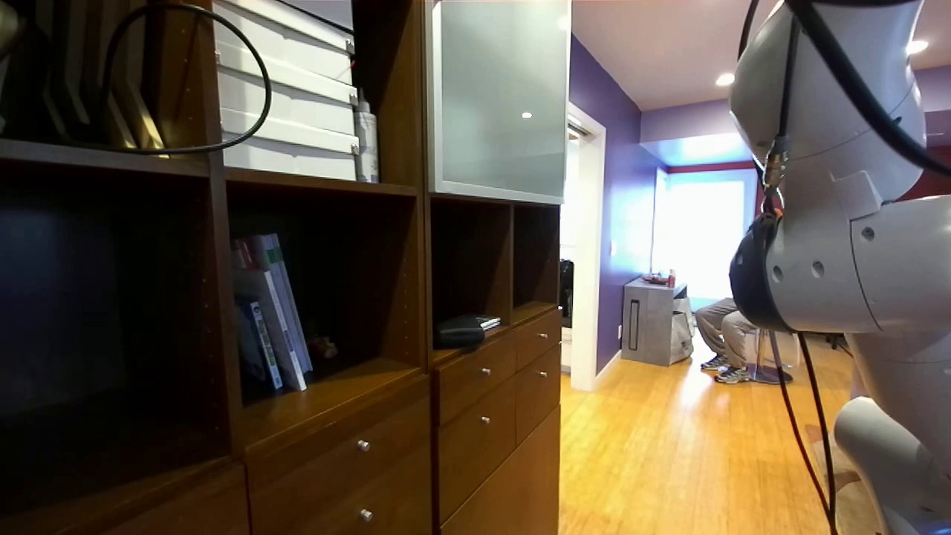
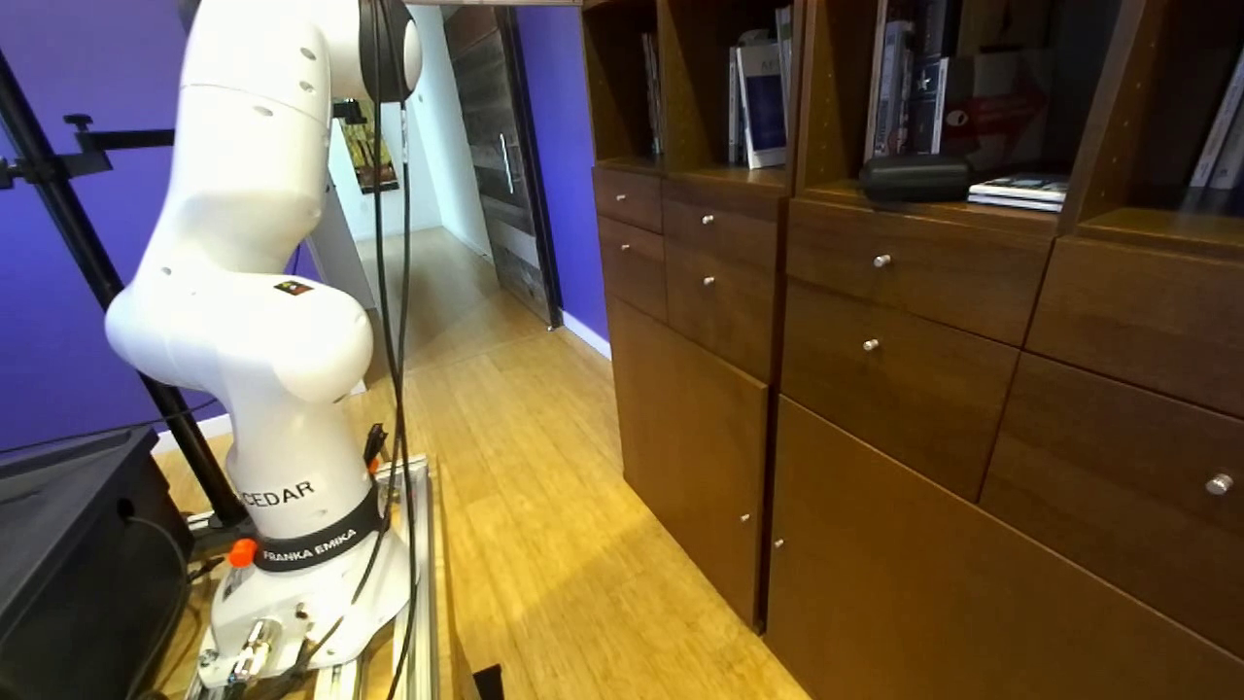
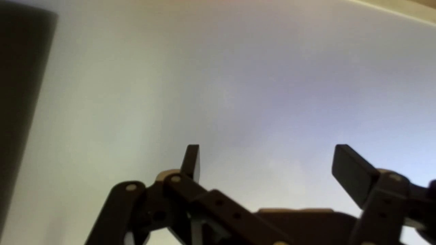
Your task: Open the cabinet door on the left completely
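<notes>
Pincer [image 3: 266,154], the dark two-fingered metal one, is spread wide with nothing between the tips, so my guess is it's for pushing, not grabbing. Facing it, filling most of the wrist view, is what I take to be the flat, pale frosted-glass cabinet door [image 3: 238,95] on the left. Can't tell if they touch. Stacked flat white boxes [image 1: 304,104] sit exposed in the dark brown wooden cabinet [image 1: 334,475], so that door's presumably swung off its opening already; how far, no idea. Glass looks smooth and milky, bluish toward the right, with a pale strip of frame [image 3: 402,8] in the upper right corner.
</notes>
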{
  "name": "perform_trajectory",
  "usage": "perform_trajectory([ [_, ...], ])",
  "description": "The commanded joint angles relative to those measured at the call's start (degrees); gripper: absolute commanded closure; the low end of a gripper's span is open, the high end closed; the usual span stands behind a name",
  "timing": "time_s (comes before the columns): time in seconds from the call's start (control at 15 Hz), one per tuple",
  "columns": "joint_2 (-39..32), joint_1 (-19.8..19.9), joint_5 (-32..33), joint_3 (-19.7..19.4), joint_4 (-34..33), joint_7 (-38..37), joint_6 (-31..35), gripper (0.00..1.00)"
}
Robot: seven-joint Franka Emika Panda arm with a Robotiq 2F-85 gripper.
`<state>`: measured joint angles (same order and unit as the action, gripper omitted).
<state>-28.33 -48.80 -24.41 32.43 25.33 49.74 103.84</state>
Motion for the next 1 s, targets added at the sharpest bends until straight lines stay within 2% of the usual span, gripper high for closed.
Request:
perform_trajectory([
  [0.0,-0.6,-0.6,-0.8,-0.5,0.0,1.8,4.5,0.0],
  [0.2,-1.8,-0.5,-2.3,0.4,0.0,1.3,6.4,0.0],
  [0.47,-3.6,0.2,-6.3,3.5,0.0,3.8,3.8,0.0],
  [0.8,-5.7,1.2,-12.3,8.8,0.0,10.2,-3.5,0.0],
  [0.93,-5.9,1.2,-12.7,9.2,0.0,10.5,-4.8,0.0],
])
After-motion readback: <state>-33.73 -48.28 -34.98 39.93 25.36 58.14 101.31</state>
